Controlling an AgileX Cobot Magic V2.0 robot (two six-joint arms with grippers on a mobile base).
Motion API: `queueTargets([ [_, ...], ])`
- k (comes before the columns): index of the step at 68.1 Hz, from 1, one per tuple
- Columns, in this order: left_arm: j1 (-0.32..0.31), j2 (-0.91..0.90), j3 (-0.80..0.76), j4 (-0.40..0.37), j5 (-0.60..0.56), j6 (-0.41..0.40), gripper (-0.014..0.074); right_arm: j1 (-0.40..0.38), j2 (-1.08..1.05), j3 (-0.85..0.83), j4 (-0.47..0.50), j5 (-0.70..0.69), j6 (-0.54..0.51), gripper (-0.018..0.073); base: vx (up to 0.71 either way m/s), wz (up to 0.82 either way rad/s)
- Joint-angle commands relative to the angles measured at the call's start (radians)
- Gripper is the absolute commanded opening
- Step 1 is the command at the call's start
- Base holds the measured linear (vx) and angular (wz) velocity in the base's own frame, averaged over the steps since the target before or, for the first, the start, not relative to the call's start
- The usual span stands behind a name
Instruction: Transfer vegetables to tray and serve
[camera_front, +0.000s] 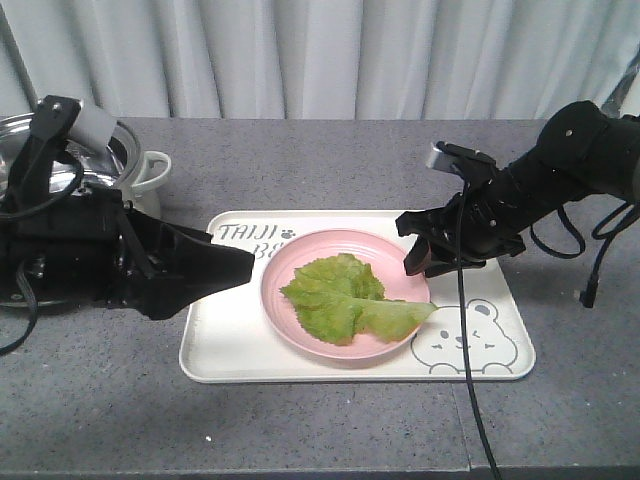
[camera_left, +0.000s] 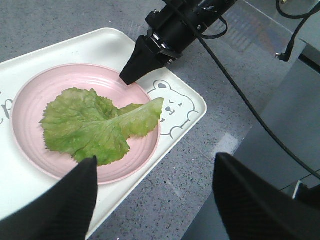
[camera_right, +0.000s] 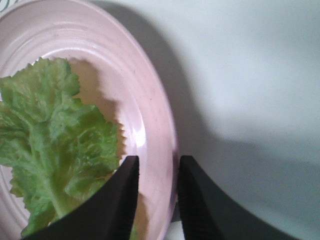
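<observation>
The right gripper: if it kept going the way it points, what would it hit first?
Probably the pink plate's rim: the right gripper points down at it, one finger to each side in the wrist view. Its height above the rim is unclear.

I watch the front view from the robot's side, looking across and slightly down at the table (camera_front: 330, 440) toward the curtain (camera_front: 320, 55), far enough back to take in the whole tray (camera_front: 215, 350). My left wrist view looks down from mid height past its own fingers (camera_left: 65, 200). My right wrist view sits very close above the plate (camera_right: 155, 100) rim. All three share the plate and leaf (camera_front: 340, 295).
</observation>
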Motion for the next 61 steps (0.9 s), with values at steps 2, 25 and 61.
queueTargets([
  [2,-0.006,-0.015,-0.027,-0.053,-0.018,0.000,0.0485,-0.003,-0.069,-0.030,0.011,-0.010,-0.005,0.0299,0.00,0.00],
  [25,-0.006,-0.015,-0.027,-0.053,-0.018,0.000,0.0485,-0.005,-0.248,-0.030,-0.203,0.067,0.003,0.0312,0.00,0.00],
  [61,-0.006,-0.015,-0.027,-0.054,-0.022,0.000,0.0485,-0.188,-0.617,0.233,-0.260,0.122,0.065,0.0312,0.00,0.00],
])
